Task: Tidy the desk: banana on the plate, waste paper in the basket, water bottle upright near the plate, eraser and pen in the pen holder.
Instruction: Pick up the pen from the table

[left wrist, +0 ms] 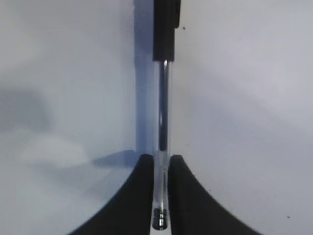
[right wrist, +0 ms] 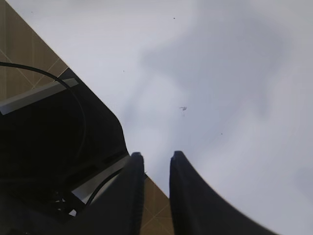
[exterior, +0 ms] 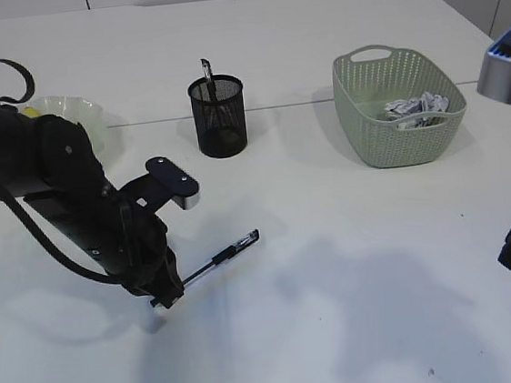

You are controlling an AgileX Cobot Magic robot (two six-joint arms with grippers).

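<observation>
Left jaws [left wrist: 160,196] pinch pen [left wrist: 163,112] by its end.

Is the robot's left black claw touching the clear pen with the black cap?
Touching. In the left wrist view both fingers of the left gripper press against the clear-barrelled pen, one on each side, with no gap.

A clear-barrelled pen with a black cap [exterior: 221,255] is held at its end by the black left gripper [exterior: 166,297] low over the white desk [exterior: 336,265]. Crumpled white paper [exterior: 418,107] is seen inside the sage-green woven-look basket [exterior: 368,134], right of the black wire-mesh pen holder [exterior: 218,118].
</observation>
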